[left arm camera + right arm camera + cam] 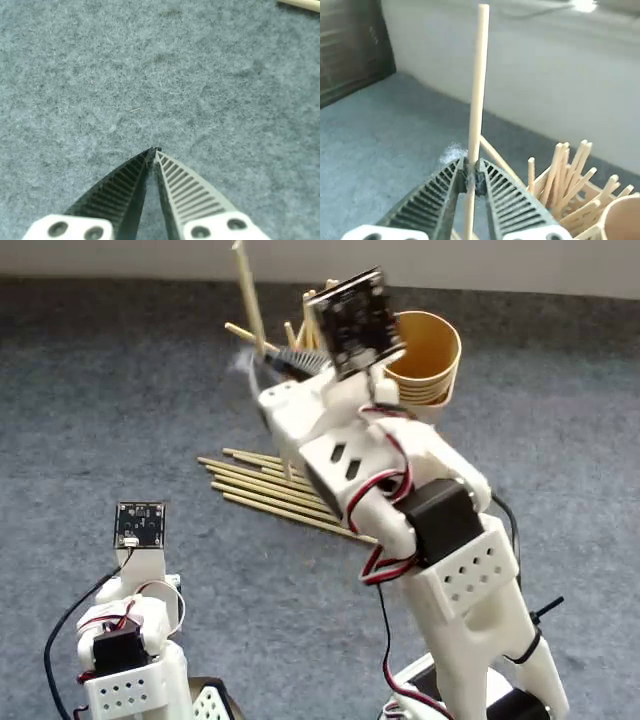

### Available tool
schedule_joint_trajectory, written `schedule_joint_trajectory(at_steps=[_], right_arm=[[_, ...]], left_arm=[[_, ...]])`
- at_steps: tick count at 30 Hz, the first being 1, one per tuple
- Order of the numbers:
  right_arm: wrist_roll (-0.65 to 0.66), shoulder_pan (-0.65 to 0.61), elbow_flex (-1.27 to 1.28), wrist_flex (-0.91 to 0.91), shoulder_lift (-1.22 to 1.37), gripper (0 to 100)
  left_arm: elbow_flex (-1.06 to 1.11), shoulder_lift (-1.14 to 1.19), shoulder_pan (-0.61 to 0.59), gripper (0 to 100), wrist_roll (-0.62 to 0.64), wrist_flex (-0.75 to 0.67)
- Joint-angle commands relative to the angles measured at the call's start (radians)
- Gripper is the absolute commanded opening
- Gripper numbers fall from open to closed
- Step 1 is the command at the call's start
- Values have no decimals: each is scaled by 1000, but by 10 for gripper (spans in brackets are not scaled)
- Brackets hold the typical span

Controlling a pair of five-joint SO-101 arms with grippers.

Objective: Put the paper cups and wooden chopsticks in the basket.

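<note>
Between the ribbed grey jaws of your right gripper [473,171] a smooth, round, pale wooden chopstick [479,75] stands nearly upright, pinched low on its length so that most of it rises past the fingertips; just beyond that gripper a bundle of chopsticks [565,175] fans out on end, blunt tips up, touching a nested stack of tan paper cups [425,365] with rolled rims; what holds the bundle you cannot tell. Beneath the gripper, under the forearm, loose chopsticks [270,495] lie in a rough parallel row on the fuzzy grey felt [120,400]. Your right arm is raised well off the felt, elbow bent, wrist stretched forward toward the cups. Your left gripper [156,150] has its slatted jaws pressed together on nothing, tips meeting in a point aimed down at the felt, with one chopstick end [300,4] well beyond it; that arm sits folded low, near its base.
</note>
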Motion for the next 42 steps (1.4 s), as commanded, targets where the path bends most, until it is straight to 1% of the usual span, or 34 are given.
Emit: schedule_joint_trajectory(at_steps=[1, 6, 11, 14, 19, 20, 22, 25, 29, 30, 33, 38, 42], right_arm=[[-2, 82, -47, -189, -35, 5], [-2, 151, 24, -427, -35, 5], [-2, 219, 216, -745, -35, 5], [-2, 254, 354, -905, -35, 5], [2, 263, 538, -1061, -35, 5], [12, 263, 567, -1082, -35, 6], [78, 263, 619, -1119, -35, 6], [163, 259, 674, -1133, -35, 14], [167, 255, 704, -1132, -38, 123], [167, 251, 704, -1132, -39, 135], [170, 222, 702, -1101, -48, 129], [169, 179, 691, -966, -53, 128], [169, 133, 674, -857, -122, 128]], left_arm=[[19, -18, -5, 14, -3, 5], [19, -18, -7, 14, -3, 5], [19, -18, -8, 14, -3, 5], [19, -18, -7, 14, -3, 5], [19, -18, -5, 14, -3, 5], [19, -18, -5, 14, -3, 5], [19, -18, -8, 14, -3, 5], [19, -18, -8, 14, -3, 5], [19, -18, -8, 14, -3, 5], [19, -18, -8, 14, -3, 5], [19, -18, -8, 14, -3, 5], [19, -18, -8, 14, -3, 5], [19, -18, -8, 14, -3, 5]])
